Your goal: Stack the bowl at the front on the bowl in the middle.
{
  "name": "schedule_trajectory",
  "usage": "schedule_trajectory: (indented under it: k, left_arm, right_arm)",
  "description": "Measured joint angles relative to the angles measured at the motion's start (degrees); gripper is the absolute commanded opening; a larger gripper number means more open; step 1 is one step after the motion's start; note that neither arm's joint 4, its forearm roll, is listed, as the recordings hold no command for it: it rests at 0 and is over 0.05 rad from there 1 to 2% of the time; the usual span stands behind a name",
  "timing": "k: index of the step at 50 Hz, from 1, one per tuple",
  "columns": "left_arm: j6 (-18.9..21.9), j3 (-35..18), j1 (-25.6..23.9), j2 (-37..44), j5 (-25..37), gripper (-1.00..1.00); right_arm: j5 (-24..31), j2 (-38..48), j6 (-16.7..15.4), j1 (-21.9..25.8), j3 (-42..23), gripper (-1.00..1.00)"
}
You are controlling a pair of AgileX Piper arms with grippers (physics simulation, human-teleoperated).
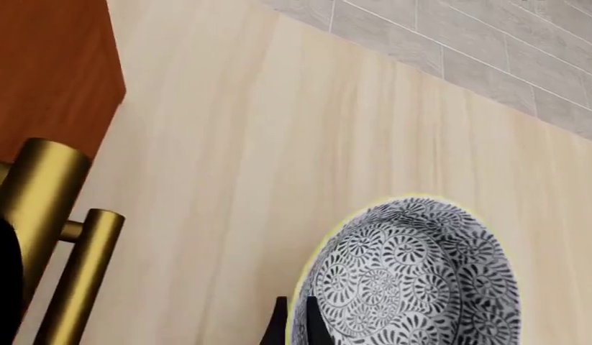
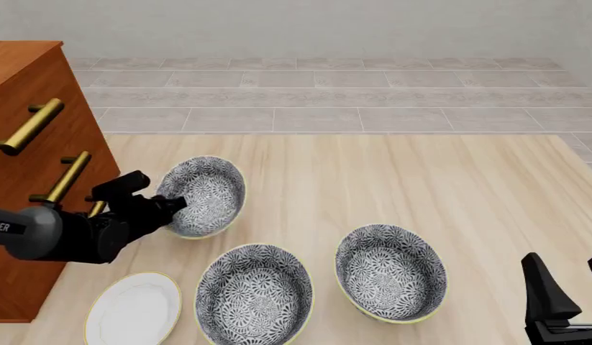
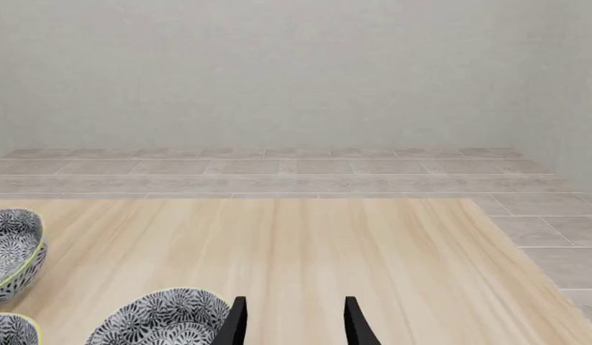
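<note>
The bowl at the front [image 2: 207, 194], grey-and-white floral with a yellowish rim, is the one farthest along the reach. It is tilted with its opening toward the camera. My left gripper [image 2: 174, 206] is shut on its left rim; the left wrist view shows this bowl [image 1: 411, 280] with the rim pinched at the gripper [image 1: 293, 327]. The bowl in the middle [image 2: 390, 272] sits upright to the right, also visible in the right wrist view [image 3: 161, 316]. My right gripper [image 2: 569, 291] [image 3: 293, 323] hangs open and holds nothing at the table's near right corner.
A third identical bowl [image 2: 254, 295] rests nearest the arms' side, with a plain white plate [image 2: 132, 313] to its left. A wooden cabinet [image 2: 27, 79] with brass handles [image 2: 63, 176] stands close behind the left arm. Tiled floor lies beyond the table's far edge.
</note>
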Motion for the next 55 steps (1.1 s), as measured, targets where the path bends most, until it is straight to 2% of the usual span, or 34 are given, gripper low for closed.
schedule_trajectory:
  k: [21, 40, 55]
  left_arm:
    - [-0.95, -0.16, 0.51, -3.55, 2.27, -1.0]
    - [-3.27, -1.5, -3.1, -12.22, 8.48, -1.0]
    - [-4.46, -0.37, -7.27, -20.14, 13.21, -1.0]
  right_arm:
    - [0.0, 0.0, 0.0, 0.0, 0.0, 1.0]
    - [0.0, 0.0, 0.0, 0.0, 0.0, 1.0]
    - [0.0, 0.0, 0.0, 0.0, 0.0, 1.0]
